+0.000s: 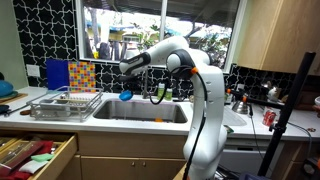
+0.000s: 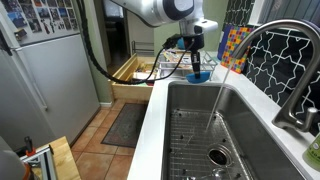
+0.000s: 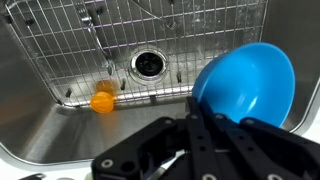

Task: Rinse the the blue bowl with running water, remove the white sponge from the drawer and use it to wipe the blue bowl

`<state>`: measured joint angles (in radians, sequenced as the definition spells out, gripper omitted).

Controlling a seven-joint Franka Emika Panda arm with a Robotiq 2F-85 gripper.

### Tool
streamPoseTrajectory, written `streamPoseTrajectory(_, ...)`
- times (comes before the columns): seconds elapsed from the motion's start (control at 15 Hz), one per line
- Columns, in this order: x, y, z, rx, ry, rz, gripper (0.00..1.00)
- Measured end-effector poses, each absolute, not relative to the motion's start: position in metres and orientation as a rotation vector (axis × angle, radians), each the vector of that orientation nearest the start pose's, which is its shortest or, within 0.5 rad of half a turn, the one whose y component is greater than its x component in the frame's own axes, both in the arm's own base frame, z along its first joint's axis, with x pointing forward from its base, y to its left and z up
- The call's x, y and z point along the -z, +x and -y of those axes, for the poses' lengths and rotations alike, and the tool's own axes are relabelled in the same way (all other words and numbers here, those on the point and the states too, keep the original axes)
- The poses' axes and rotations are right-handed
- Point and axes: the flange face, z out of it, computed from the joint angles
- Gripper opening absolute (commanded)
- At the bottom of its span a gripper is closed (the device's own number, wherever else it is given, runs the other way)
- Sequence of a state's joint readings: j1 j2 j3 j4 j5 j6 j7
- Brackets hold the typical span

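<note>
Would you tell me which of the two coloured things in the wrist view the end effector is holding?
The blue bowl, clamped at its rim; the small orange thing lies loose on the sink grid.

Bright blue bowl (image 3: pixel 245 85), orange ball (image 3: pixel 103 101), silver-grey sink (image 3: pixel 40 130) — backsplash (image 1: pixel 45 30) black with white lattice pattern.

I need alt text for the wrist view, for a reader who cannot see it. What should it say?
The gripper holds the blue bowl by its rim above a steel sink, the bowl's inside facing the camera. On the sink floor are a wire grid, the round drain and a small orange object.
</note>
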<state>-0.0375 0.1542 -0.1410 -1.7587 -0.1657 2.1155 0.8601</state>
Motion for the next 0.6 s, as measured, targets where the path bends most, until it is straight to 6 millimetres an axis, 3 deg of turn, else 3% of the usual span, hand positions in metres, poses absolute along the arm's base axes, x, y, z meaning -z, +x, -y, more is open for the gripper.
streamPoseTrajectory(0.27, -0.479, 0.635, 0.132, 0.376, -2.632, -1.738, 0.01)
streamPoseTrajectory(0.6, -0.467, 0.660, 0.141, 0.422, -2.390, -1.837, 0.01)
